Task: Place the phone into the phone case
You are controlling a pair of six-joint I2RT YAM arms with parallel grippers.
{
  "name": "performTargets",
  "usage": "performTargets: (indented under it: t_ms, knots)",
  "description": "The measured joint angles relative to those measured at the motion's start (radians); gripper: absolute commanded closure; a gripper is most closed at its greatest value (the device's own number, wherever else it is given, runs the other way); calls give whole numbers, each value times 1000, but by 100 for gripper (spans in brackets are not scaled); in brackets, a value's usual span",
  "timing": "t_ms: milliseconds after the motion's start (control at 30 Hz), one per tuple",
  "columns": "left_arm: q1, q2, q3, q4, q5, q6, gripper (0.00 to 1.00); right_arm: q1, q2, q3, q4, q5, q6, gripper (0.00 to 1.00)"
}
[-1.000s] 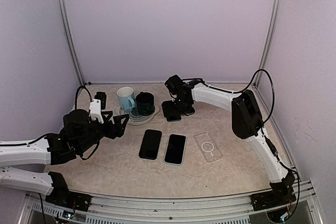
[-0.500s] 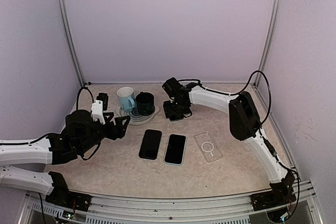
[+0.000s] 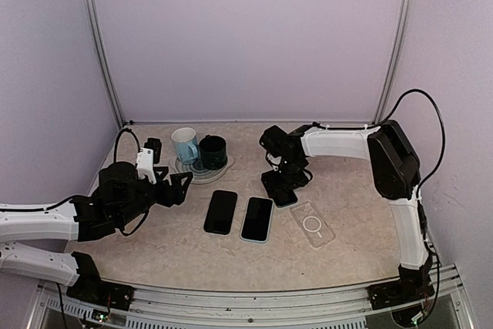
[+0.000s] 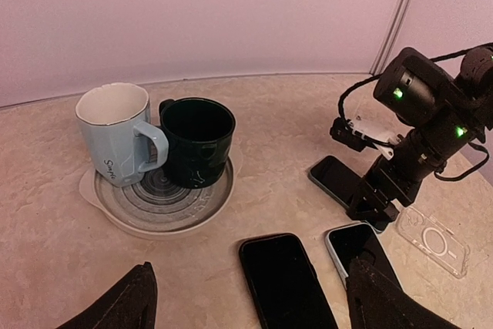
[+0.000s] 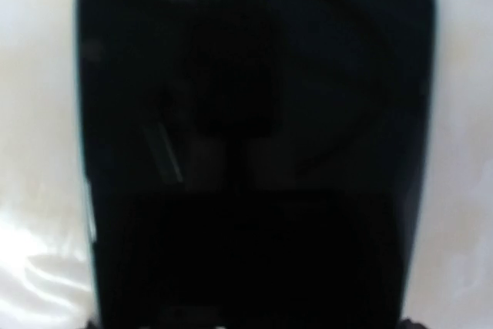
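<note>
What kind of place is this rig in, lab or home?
Probably a lab test cell: plain walls framed by aluminium posts, a marble-pattern tabletop, and staged props like the clear phone case.

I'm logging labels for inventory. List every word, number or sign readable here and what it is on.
"S…": dark cursive word on the pale blue ceramic mug; past the first letter too small to read.
Ring mark, no letters: clear plastic phone case.
No other text readable.

The overhead camera is looking down on the round grey plate; the left wrist camera is sharing it from low down; the right wrist camera is hugging the black glossy phone.
</note>
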Motion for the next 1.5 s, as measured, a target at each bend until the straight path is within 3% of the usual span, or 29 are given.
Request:
performTargets:
  t_ms: [100, 267, 500, 633, 733, 1100, 1267, 1500]
  knots:
    - [0, 9, 0, 0, 5, -1, 16, -13, 20, 38, -44, -26, -26, 2]
    - [0, 11, 0, -2, 11, -5, 16, -24, 111, 190, -105, -61, -55, 2]
    - [0, 11, 0, -8, 12, -4, 16, -25, 173, 295, -147, -55, -56, 13]
    - [0, 11, 0, -13, 12, -4, 16, -23, 148, 252, -135, -58, -50, 35]
    - [0, 16, 0, -13, 12, -3, 16, -23, 130, 225, -131, -59, -49, 43]
    - [0, 26, 0, -19, 13, -4, 16, 13, 142, 312, -117, 33, -86, 52]
    - [0, 23, 0, -23, 14, -9, 16, 27, 24, 188, 0, 109, -100, 54]
    - [0, 23, 0, -22, 24, -19, 17, 47, -329, -168, 134, 190, -95, 56]
